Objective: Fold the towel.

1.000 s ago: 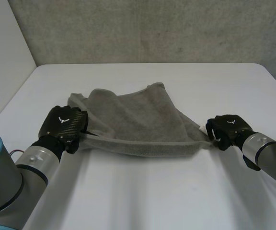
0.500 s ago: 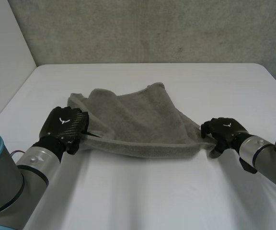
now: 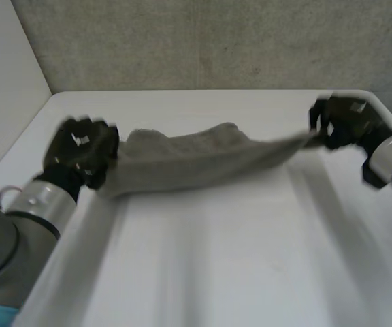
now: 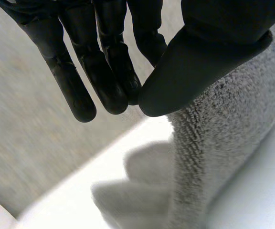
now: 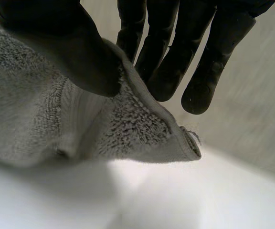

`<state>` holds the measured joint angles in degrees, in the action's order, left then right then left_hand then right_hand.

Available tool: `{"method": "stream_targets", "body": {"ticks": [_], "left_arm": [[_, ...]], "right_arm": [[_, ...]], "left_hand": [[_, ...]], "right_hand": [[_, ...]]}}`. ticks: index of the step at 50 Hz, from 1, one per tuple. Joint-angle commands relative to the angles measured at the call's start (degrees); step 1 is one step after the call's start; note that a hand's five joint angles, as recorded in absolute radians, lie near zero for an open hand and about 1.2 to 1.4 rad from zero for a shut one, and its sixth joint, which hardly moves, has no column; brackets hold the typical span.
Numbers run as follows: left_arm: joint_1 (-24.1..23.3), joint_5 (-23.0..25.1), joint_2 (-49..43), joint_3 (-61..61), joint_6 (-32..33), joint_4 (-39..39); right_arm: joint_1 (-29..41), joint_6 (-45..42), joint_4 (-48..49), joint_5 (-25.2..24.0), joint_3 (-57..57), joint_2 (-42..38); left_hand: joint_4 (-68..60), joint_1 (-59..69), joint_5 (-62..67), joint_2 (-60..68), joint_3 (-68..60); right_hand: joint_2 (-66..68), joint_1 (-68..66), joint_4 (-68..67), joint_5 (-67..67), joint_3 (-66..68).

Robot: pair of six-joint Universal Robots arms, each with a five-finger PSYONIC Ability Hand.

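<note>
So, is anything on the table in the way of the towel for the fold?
Nothing visible is. The left hand and the right hand each pinch an end of the towel over the table.

**Rough terry, smooth black hands**

The towel [image 3: 196, 160] is grey terry cloth, its pile looped and rough, with a flat ribbed band by the hem. The left hand [image 4: 209, 47] and right hand [image 5: 56, 43] are black, smooth and matt. The surface [image 3: 216, 259] is white, smooth and faintly glossy. The wall [image 3: 216, 41] looks like rough grey concrete.
</note>
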<state>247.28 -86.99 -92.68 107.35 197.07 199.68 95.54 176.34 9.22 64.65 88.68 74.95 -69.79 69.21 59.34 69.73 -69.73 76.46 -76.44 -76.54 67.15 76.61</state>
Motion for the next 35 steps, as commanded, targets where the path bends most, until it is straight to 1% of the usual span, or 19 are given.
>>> {"method": "stream_targets", "body": {"ticks": [1,3,6,8,9,11,17,19,20,22,23,24,25,27,28,30,31,33,35], "left_arm": [[0.1,-0.4,10.1,-6.4,0.2,-0.4],[0.1,-0.6,15.1,-10.9,0.2,-1.9],[0.1,-0.6,16.7,-13.7,0.2,-3.7],[0.3,-0.8,17.9,-19.8,-0.1,-8.8],[0.3,-0.8,17.9,-19.8,-0.1,-8.9],[0.3,-0.9,16.1,-24.4,-1.2,-14.6],[0.3,-0.9,8.1,-27.9,-1.8,-18.8],[0.3,-0.9,3.0,-28.2,-1.7,-19.1],[0.3,-0.9,2.9,-28.2,-1.7,-19.1],[0.4,-0.8,0.1,-28.4,-1.6,-18.9],[0.5,-0.8,-3.1,-28.9,-1.5,-18.9],[0.7,-0.7,-7.0,-29.9,-1.4,-18.9],[0.7,-0.7,-7.1,-29.9,-1.4,-18.9],[1.1,-0.6,-14.0,-33.2,-1.3,-18.9],[1.1,-0.6,-14.0,-33.3,-1.3,-18.9],[1.6,-0.7,-20.5,-38.5,-1.2,-18.9],[1.6,-0.7,-20.5,-38.5,-1.2,-18.9],[2.2,-0.6,-23.1,-41.9,-1.0,-18.8],[2.5,-0.4,-25.6,-48.7,-0.5,-18.3]], "right_arm": [[-0.6,1.5,-6.3,-2.3,-6.1,13.3],[-1.3,0.9,-14.3,-4.9,-12.3,18.0],[-2.2,0.4,-17.7,-6.6,-16.1,19.4],[-4.6,-1.5,-23.9,-9.4,-22.7,19.2],[-4.6,-1.5,-23.9,-9.5,-22.8,19.2],[-4.9,-4.8,-30.1,-10.0,-28.9,17.3],[-3.0,-10.5,-36.6,-9.5,-35.2,10.7],[0.9,-13.7,-38.4,-7.0,-37.1,6.0],[1.0,-13.7,-38.4,-7.0,-37.1,6.0],[4.6,-18.8,-39.0,-2.2,-37.6,0.0],[4.6,-18.8,-39.0,-2.2,-37.6,-0.1],[6.3,-21.7,-39.0,0.3,-37.7,-3.1],[6.3,-21.7,-39.0,0.3,-37.7,-3.1],[9.4,-26.9,-38.7,5.1,-38.7,-9.3],[9.4,-26.9,-38.7,5.1,-38.7,-9.3],[11.7,-29.2,-38.0,8.2,-42.1,-15.2],[11.7,-29.2,-38.0,8.2,-42.1,-15.3],[12.7,-29.3,-36.5,9.4,-44.7,-17.6],[13.7,-28.7,-28.3,11.4,-48.4,-19.8]], "left_hand": [[-10.2,10.8,10.7,10.3,-10.3],[-10.2,10.8,10.7,10.3,-10.3],[-10.2,10.8,10.7,10.3,-10.3],[-10.2,10.8,10.7,10.3,-10.3],[-10.2,10.8,10.7,10.3,-10.3],[-10.2,10.8,10.7,10.3,-10.3],[-10.2,10.8,10.7,10.3,-10.3],[-10.2,10.8,10.7,10.3,-10.3],[-10.2,10.8,10.7,10.3,-10.3],[-10.2,10.8,10.7,10.3,-10.3],[-10.2,10.8,10.7,10.3,-10.3],[-10.2,10.8,10.7,10.3,-10.3],[-10.2,10.8,10.7,10.3,-10.3],[-10.2,10.8,10.7,10.3,-10.3],[-10.2,10.8,10.7,10.3,-10.3],[-10.2,10.8,10.7,10.3,-10.3],[-10.2,10.8,10.7,10.3,-10.3],[-10.2,10.8,10.7,10.3,-10.3],[-10.2,10.8,10.7,10.3,-10.3]], "right_hand": [[3.5,-3.6,-3.5,2.8,3.4],[3.5,-3.6,-3.5,2.8,3.4],[3.5,-3.6,-3.5,2.8,3.4],[3.5,-3.6,-3.5,2.8,3.4],[3.5,-3.6,-3.5,2.8,3.4],[3.5,-3.6,-3.5,2.8,3.4],[3.5,-3.6,-3.5,2.8,3.4],[3.5,-3.6,-3.5,2.8,3.4],[3.5,-3.6,-3.5,2.8,3.4],[3.5,-3.6,-3.5,2.8,3.4],[3.5,-3.6,-3.5,2.8,3.4],[3.5,-3.6,-3.5,2.8,3.4],[3.5,-3.6,-3.5,2.8,3.4],[3.5,-3.6,-3.5,2.8,3.4],[3.5,-3.6,-3.5,2.8,3.4],[3.5,-3.6,-3.5,2.8,3.4],[3.5,-3.6,-3.5,2.8,3.4],[3.5,-3.6,-3.5,2.8,3.4],[3.5,-3.6,-3.5,2.8,3.4]]}}
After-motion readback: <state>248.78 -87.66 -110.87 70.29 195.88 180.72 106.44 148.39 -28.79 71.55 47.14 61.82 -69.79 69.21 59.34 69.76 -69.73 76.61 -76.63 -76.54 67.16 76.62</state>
